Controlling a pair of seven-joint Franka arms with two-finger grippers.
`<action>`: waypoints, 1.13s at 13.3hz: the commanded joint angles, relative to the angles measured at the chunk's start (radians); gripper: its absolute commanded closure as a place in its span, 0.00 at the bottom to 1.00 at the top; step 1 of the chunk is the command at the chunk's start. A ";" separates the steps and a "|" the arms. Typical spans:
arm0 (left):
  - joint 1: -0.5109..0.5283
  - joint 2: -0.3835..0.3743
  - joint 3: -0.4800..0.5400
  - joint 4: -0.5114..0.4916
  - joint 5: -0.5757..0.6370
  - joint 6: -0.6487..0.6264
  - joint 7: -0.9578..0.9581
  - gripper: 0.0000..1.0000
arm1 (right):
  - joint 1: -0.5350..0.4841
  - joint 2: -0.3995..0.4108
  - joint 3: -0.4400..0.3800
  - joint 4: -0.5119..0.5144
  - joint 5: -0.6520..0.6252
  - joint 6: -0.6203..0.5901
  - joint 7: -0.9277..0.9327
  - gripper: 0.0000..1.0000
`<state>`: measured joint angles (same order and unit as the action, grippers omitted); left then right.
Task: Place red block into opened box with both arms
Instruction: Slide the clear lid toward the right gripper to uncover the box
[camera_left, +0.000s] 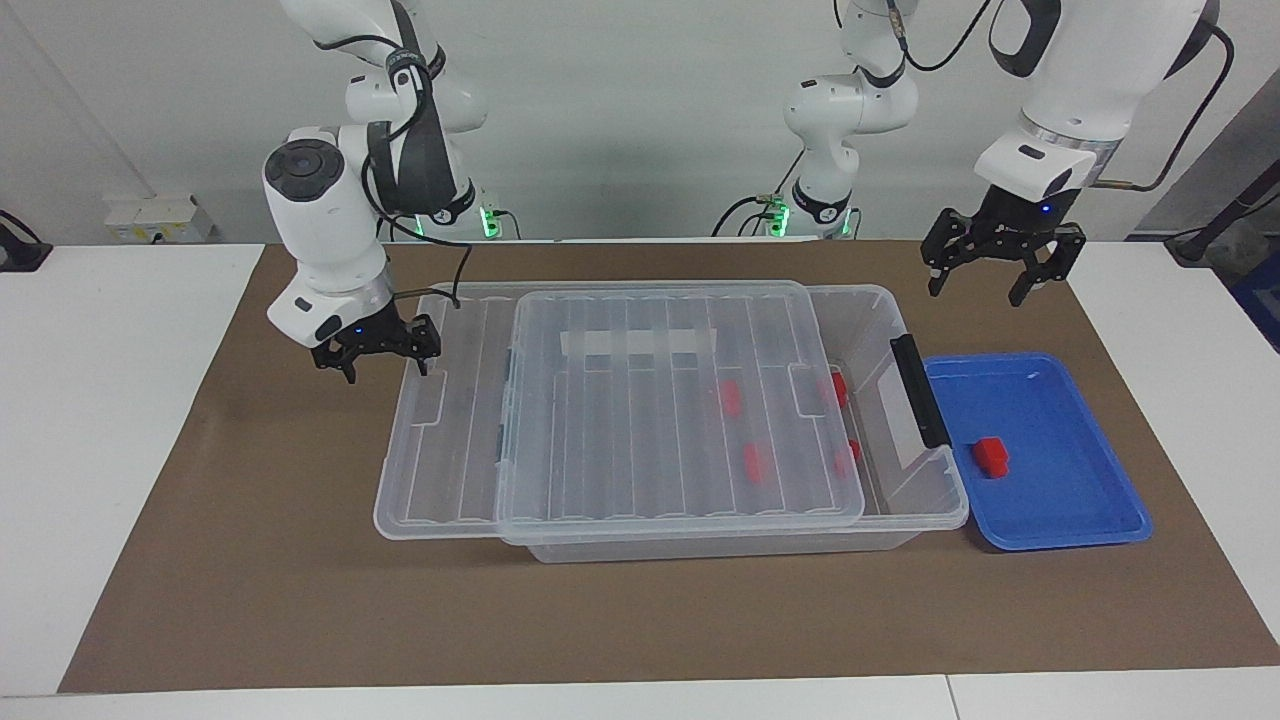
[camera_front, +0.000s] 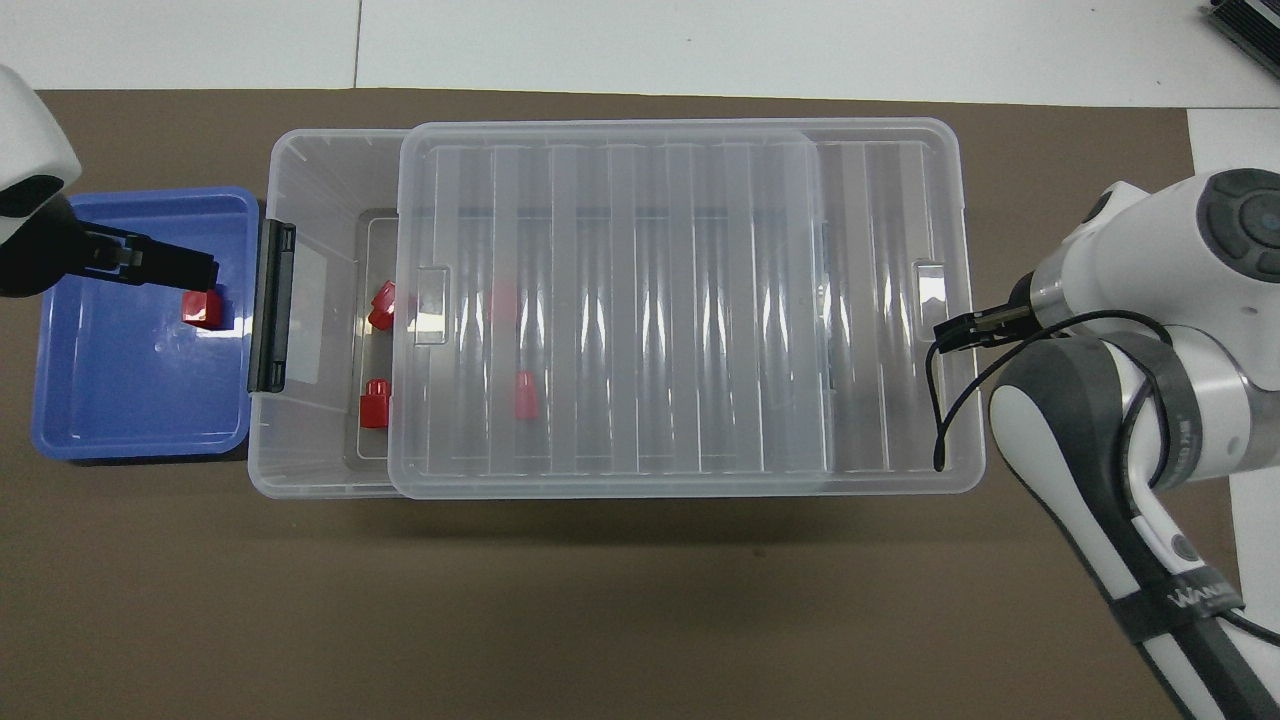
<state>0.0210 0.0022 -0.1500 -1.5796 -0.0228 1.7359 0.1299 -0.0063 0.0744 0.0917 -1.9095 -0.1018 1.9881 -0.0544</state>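
Note:
The red block lies in a blue tray beside the box's black handle. The clear box stands mid-table. Its ribbed lid is slid toward the right arm's end, baring a strip of the box by the handle. Several red blocks lie inside the box. My right gripper is open at the lid's overhanging end edge. My left gripper hangs open and empty in the air over the tray.
A brown mat covers the table under the box and tray. The lid overhangs the box at the right arm's end. White tabletop borders the mat at both ends.

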 joint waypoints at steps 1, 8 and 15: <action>0.011 -0.024 -0.005 -0.026 -0.011 -0.001 -0.004 0.00 | -0.055 -0.024 0.008 -0.026 -0.019 -0.005 -0.103 0.00; 0.013 -0.030 -0.005 -0.028 -0.011 -0.039 -0.004 0.00 | -0.122 -0.024 0.008 -0.026 -0.019 -0.005 -0.264 0.00; 0.045 -0.065 -0.003 -0.072 -0.003 -0.049 -0.015 0.00 | -0.155 -0.024 0.006 -0.029 -0.018 -0.005 -0.326 0.00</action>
<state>0.0230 -0.0202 -0.1491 -1.5852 -0.0224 1.6425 0.1206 -0.1379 0.0737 0.0906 -1.9116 -0.1019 1.9881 -0.3478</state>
